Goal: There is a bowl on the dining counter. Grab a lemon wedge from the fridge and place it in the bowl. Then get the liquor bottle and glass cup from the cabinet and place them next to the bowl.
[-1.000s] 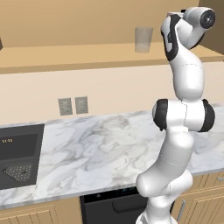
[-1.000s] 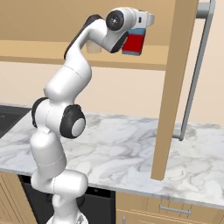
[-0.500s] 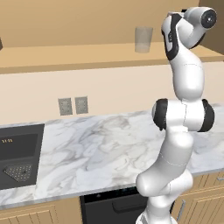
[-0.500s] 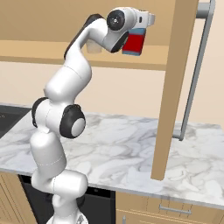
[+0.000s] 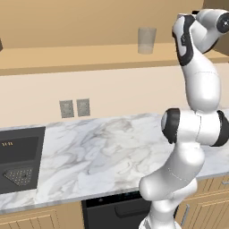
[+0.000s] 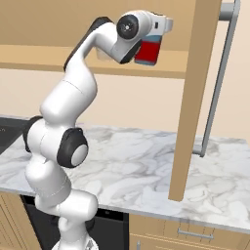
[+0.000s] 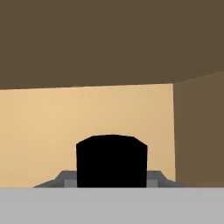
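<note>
Inside the open wooden cabinet (image 6: 53,53), the liquor bottle (image 6: 147,52), red with a pale upper band, sits right under my raised hand. My gripper (image 6: 149,43) looks shut on it; the fingers themselves are hidden by the hand. In the hand view a black cap-like shape (image 7: 111,161) stands close in front of the tan cabinet back wall. The glass cup (image 5: 146,40), a clear tumbler, stands upright on the cabinet shelf (image 5: 80,58), left of my arm. The bowl, dining counter, fridge and lemon wedge are out of view.
The cabinet's open door (image 6: 194,97) with a long bar handle (image 6: 218,83) hangs just right of my hand. Below lies a marble counter (image 5: 103,147) with a black sink (image 5: 18,165), a dishwasher (image 5: 116,210) and two wall outlets (image 5: 74,108).
</note>
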You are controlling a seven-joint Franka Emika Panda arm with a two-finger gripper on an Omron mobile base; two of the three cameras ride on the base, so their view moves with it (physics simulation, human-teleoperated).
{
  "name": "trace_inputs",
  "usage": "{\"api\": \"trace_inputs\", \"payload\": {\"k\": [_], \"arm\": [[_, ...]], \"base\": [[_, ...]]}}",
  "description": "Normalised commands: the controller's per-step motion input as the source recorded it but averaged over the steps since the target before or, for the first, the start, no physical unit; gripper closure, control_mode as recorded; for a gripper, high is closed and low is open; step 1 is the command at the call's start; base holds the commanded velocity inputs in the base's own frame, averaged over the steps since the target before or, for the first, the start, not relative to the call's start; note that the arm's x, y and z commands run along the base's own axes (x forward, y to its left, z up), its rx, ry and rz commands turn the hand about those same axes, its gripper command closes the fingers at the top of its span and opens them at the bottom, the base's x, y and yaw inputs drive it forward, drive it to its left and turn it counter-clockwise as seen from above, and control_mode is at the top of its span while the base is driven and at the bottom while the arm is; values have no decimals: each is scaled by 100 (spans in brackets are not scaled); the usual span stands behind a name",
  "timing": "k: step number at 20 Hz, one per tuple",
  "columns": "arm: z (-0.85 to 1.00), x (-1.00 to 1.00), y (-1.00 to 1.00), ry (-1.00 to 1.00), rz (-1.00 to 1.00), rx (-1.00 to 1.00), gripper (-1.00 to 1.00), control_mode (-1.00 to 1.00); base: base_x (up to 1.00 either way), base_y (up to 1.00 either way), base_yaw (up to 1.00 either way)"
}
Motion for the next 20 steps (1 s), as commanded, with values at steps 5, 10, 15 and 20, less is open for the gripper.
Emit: {"api": "trace_inputs", "payload": {"k": [5,10,15,20], "arm": [[-6,-99,10,-4,-5,0,100,-100],[0,-100,41,5,-1,0,100,-100],[0,-96,47,15,0,0,100,-100],[1,-91,30,20,0,0,100,-100]], "base": [[0,0,0],[0,0,0],[0,0,0],[0,0,0]]}}
